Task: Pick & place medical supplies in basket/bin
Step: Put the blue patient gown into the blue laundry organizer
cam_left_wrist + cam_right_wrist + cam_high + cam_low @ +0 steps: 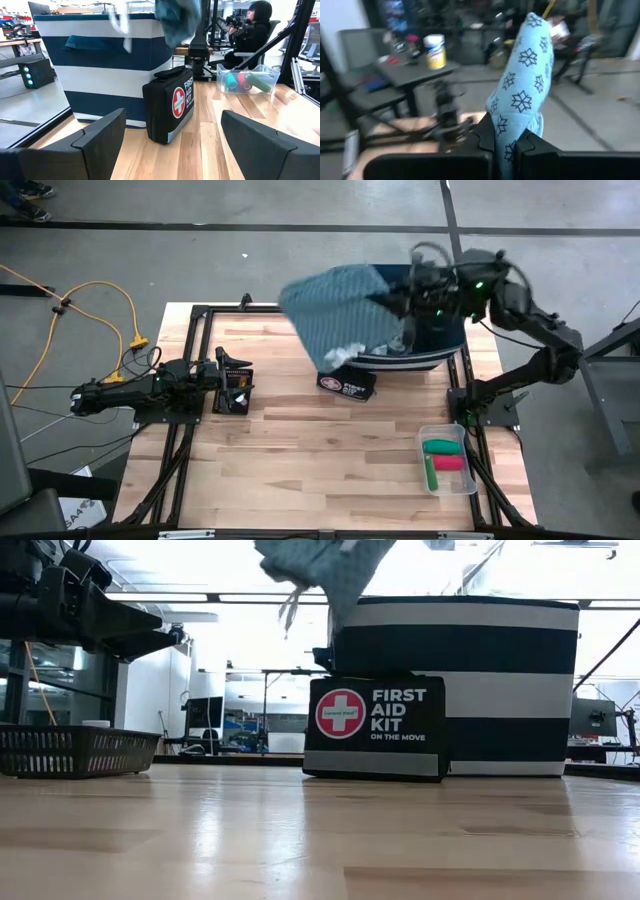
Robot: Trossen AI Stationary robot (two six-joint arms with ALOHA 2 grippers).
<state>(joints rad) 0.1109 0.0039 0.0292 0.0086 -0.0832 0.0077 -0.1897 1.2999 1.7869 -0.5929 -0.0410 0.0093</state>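
Observation:
A teal-blue cloth [335, 315] with a snowflake pattern and white ties [290, 610] hangs in the air over the left rim of the navy-and-white striped basket [425, 358]. My right gripper [405, 305] is shut on it, high above the basket. In the low view the cloth [325, 570] hangs at the top, above the basket [460, 690]. Red and green rolls [445, 455] lie in a clear bin [470, 480] at the near right. My left gripper [240, 380] rests open and empty at the table's left, pointing at the basket. My right gripper pinches a bunched part of the cloth [512, 132] between its two fingers; how many layers cannot be told. The fingers come in about level from the table's right side. The cloth is lifted clear and spreads away from the fingers toward the table's left, its ties dangling below.
A black first aid kit [347, 383] stands upright against the basket's near-left side. A dark mesh tray [70, 750] shows at the left in the low view. Bare wood lies in the table's middle and near part. A person [252, 30] sits beyond the table.

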